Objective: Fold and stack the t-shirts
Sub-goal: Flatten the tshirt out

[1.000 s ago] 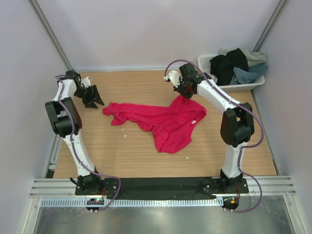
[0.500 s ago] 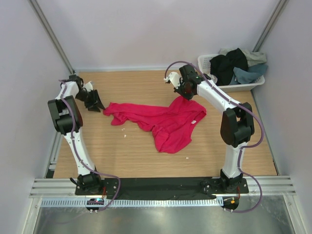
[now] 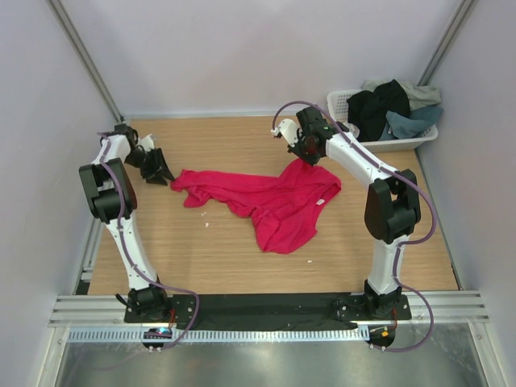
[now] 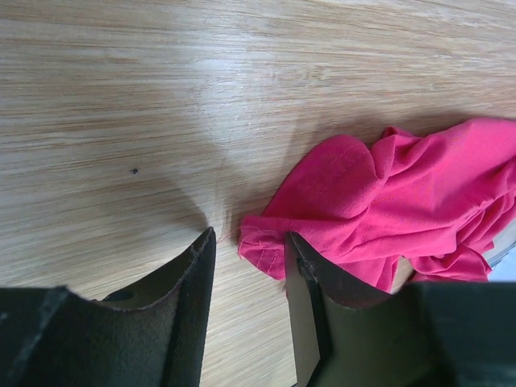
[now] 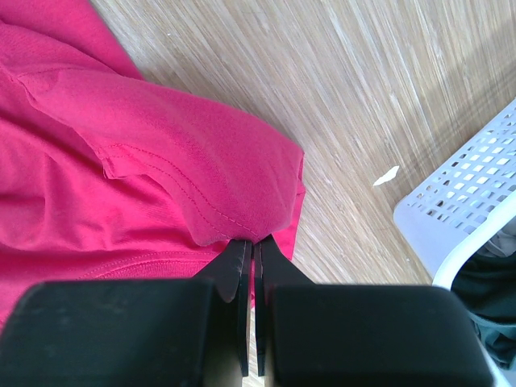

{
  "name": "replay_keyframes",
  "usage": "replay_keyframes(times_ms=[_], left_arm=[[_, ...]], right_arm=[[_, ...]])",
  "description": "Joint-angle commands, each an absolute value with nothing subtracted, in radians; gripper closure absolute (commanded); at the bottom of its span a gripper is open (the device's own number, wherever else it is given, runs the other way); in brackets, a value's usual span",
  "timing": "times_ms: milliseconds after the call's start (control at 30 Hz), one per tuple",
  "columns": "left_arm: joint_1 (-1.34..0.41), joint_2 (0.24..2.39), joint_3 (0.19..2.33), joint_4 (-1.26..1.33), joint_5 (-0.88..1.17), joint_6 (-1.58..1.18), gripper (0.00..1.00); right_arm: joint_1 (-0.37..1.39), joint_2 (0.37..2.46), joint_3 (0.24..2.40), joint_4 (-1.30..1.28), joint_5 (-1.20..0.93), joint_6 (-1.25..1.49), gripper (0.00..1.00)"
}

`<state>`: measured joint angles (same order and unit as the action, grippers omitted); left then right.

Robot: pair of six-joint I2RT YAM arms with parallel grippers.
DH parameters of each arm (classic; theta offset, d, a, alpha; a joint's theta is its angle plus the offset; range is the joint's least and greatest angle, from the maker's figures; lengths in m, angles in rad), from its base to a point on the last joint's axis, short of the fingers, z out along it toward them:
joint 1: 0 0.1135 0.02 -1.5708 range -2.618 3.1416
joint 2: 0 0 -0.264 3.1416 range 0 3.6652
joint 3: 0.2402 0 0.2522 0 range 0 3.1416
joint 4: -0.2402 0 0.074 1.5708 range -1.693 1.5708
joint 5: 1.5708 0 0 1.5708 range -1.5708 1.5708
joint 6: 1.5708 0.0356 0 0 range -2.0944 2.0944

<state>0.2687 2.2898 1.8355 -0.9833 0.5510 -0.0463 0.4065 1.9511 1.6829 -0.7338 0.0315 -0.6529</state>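
Observation:
A crimson-pink t-shirt [image 3: 274,201] lies crumpled across the middle of the wooden table. My left gripper [image 3: 164,175] is low at its left end. In the left wrist view its jaws [image 4: 250,234] stand open, with a stitched corner of the shirt [image 4: 379,201] reaching in between the fingertips, not pinched. My right gripper [image 3: 305,158] is shut on a hemmed edge at the shirt's far right corner, and the cloth [image 5: 121,161] bunches at its tips [image 5: 253,240]. Black [image 3: 377,106], slate-blue [image 3: 413,122] and pale grey-green [image 3: 421,93] t-shirts are heaped in the basket.
A white lattice basket [image 3: 403,144] stands at the table's back right corner, close to the right arm; its rim [image 5: 459,201] shows in the right wrist view. Walls close in the table at the left, back and right. Small white specks [image 5: 390,173] lie on the wood.
My left gripper has slid a little nearer the shirt's left end and its jaws have narrowed. The right arm and the shirt have not moved.

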Motion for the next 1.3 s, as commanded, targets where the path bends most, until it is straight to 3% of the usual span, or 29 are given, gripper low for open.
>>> replay_keyframes(times_ms=[0, 467, 567, 767, 833, 1267], left_arm=[[0.267, 2.261, 1.829, -0.974, 0.597, -0.054, 0.6], [0.253, 2.27, 1.824, -0.963, 0.609, -0.055, 0.65], [0.25, 2.272, 1.827, -0.962, 0.607, -0.057, 0.71], [0.25, 2.252, 1.827, -0.966, 0.604, -0.052, 0.97], [0.25, 2.235, 1.828, -0.968, 0.604, -0.049, 1.0], [0.25, 2.001, 1.994, -1.049, 0.607, 0.061, 1.0]], right_arm=[[0.413, 1.936, 1.713, -0.713, 0.029, -0.65, 0.99], [0.413, 1.921, 1.692, -0.712, 0.037, -0.653, 0.99], [0.413, 1.916, 1.692, -0.713, 0.04, -0.655, 0.99], [0.413, 1.905, 1.677, -0.707, 0.049, -0.657, 0.99], [0.413, 1.899, 1.675, -0.704, 0.057, -0.657, 0.99], [0.319, 1.758, 1.724, -0.568, 0.285, -0.561, 0.99]])
